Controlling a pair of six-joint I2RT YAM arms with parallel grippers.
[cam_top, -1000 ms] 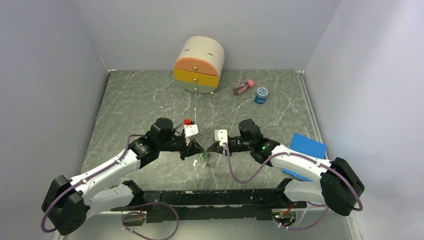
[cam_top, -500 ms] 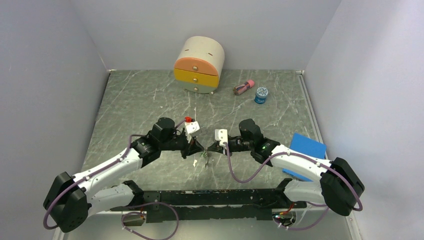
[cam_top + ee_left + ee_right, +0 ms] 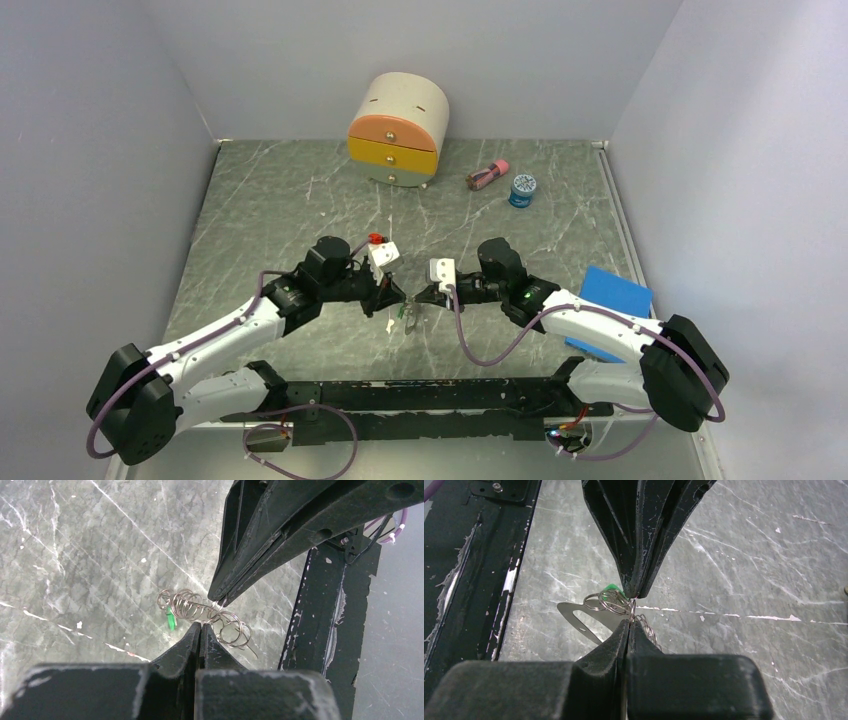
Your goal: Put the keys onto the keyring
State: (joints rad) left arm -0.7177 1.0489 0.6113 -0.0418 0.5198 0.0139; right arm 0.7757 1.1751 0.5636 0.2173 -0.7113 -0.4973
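You have the left gripper and right gripper pinched shut tip-to-tip on the keyring, held above the table at 6 o'clock, presumably to spread its coils; one of the keys hangs alongside.

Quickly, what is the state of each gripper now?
Left gripper: closed on the thin silvery metal keyring.
Right gripper: closed on the same keyring.
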